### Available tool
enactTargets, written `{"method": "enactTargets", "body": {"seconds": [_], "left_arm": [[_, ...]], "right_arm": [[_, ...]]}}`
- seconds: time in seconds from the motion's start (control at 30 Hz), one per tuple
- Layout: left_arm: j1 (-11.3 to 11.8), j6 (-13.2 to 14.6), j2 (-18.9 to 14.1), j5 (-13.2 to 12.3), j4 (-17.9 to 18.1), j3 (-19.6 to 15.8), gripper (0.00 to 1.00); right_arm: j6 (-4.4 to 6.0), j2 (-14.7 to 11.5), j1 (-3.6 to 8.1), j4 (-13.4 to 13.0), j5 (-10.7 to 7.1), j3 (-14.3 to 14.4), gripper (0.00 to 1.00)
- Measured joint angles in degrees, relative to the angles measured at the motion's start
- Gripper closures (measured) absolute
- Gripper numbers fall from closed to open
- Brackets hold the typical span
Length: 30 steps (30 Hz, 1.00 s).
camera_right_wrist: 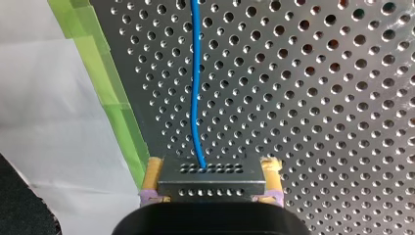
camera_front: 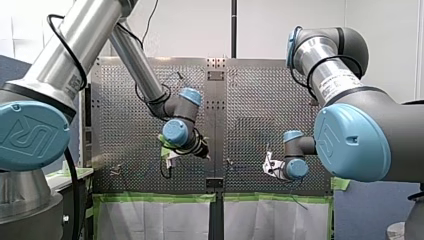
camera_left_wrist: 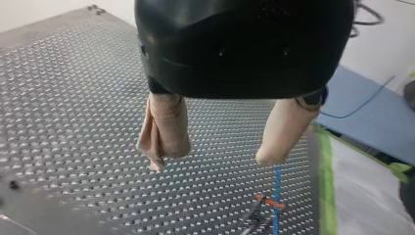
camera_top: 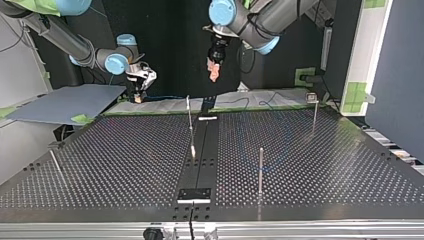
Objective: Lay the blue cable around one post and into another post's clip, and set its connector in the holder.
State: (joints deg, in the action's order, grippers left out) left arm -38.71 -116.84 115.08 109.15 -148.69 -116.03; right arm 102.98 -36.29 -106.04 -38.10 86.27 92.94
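My right gripper [camera_right_wrist: 213,165] has yellow pads and is shut on a perforated metal connector [camera_right_wrist: 211,180]. The blue cable [camera_right_wrist: 196,88] leaves the connector and runs ahead over the perforated table. In the top view this gripper [camera_top: 142,80] hangs beyond the table's far edge at the left. My left gripper [camera_left_wrist: 213,159] is open, its beige fingers [camera_left_wrist: 164,129] holding nothing. Below and ahead of it, a stretch of blue cable [camera_left_wrist: 277,196] passes an orange clip [camera_left_wrist: 268,201]. In the top view it [camera_top: 215,67] hovers above the far edge near the middle.
Thin metal posts stand on the table: one near the middle [camera_top: 189,112], one nearer the camera [camera_top: 261,170], one at the far right [camera_top: 315,111]. A black plate [camera_top: 195,194] lies on the centre strip. Green tape [camera_right_wrist: 105,73] and white sheeting border the table.
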Motion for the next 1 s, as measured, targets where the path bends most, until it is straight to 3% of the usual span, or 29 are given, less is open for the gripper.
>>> {"method": "enactTargets", "body": {"seconds": [0.23,0.57,1.0], "left_arm": [[3.1,-1.7,-3.1,-3.1,-3.1,2.3,0.0],[9.3,-3.7,-9.3,-8.7,-9.1,7.0,0.0],[16.3,-2.4,-16.3,-8.9,-13.7,7.3,0.0]], "right_arm": [[0.09,0.0,0.0,-0.3,-0.2,0.0,1.0],[0.13,0.2,0.13,-0.4,-0.21,0.0,1.0],[0.13,0.3,0.18,-0.4,-0.22,0.0,1.0]]}}
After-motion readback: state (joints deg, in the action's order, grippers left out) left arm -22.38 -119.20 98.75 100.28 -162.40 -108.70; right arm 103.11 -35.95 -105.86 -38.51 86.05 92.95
